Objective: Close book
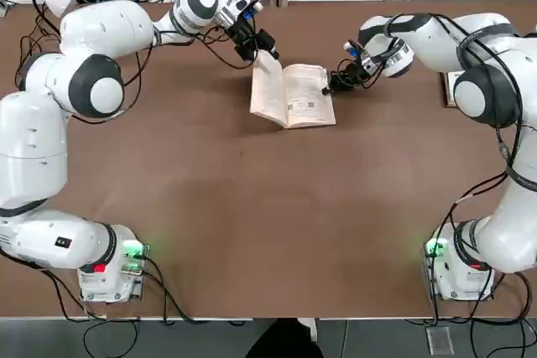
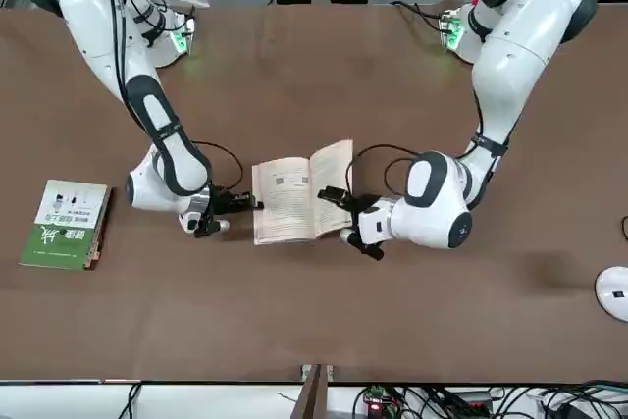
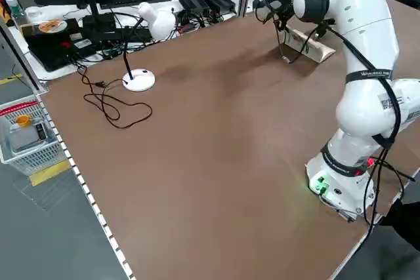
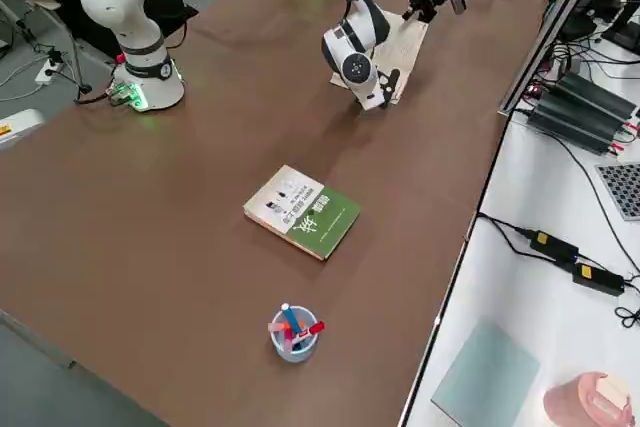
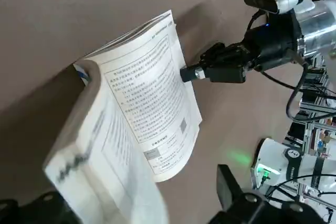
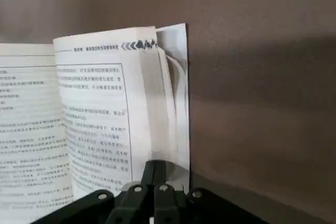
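1. The open book (image 1: 289, 106) is lying on the brown bench (image 1: 243, 224), between the two end effectors, its pages facing upward.

2. The left end effector (image 5: 136, 188) is standing open at the book's left edge, its fingers spreading to either side of the tilted left-hand pages (image 5: 107, 153); a firm grip is not showing.

3. The right end effector (image 6: 156, 165) is keeping its fingers together at the outer margin of the right-hand page (image 6: 97, 124), gripping nothing visible.

4. The step in hand is apparently calling for the left side to be turning over toward the right end effector. Closing is only beginning, with the left half tilted up.

5. Good handling would be having the left end effector gathering cover and pages together, closing gently, then lifting in an arc about the spine rather than dragging sideways.

6. The right end effector should be steadying its half lightly, then be moving outward before the turning side is landing on its fingers.

7. The thin paperback is likely to be flexing; a shallow grip would be letting loose leaves slip, while a hard pull would be creasing them or sliding the book.

8. Once the halves are meeting, light pressing from above should be settling the cover flat.
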`<move>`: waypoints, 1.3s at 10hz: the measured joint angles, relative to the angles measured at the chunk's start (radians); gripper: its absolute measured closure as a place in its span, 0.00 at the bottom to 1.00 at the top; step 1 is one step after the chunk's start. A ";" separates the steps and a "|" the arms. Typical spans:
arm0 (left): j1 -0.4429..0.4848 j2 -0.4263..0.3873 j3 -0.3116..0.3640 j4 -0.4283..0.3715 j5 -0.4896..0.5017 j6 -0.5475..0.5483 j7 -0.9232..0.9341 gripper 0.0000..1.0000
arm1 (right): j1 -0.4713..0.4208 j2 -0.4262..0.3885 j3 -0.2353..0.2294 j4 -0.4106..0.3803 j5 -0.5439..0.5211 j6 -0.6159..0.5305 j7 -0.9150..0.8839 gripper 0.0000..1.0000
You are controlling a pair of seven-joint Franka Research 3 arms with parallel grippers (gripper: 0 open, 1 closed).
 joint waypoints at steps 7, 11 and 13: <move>-0.009 -0.014 -0.014 0.000 0.000 -0.003 -0.143 0.00 | 0.000 0.000 0.000 0.000 0.000 0.000 0.000 0.99; -0.036 -0.024 -0.014 0.001 0.000 -0.001 -0.248 0.00 | 0.000 0.000 0.000 0.000 0.001 0.000 0.000 0.99; -0.054 -0.026 -0.013 0.007 0.000 0.012 -0.288 0.00 | 0.000 0.000 0.000 0.000 0.001 0.000 0.000 0.99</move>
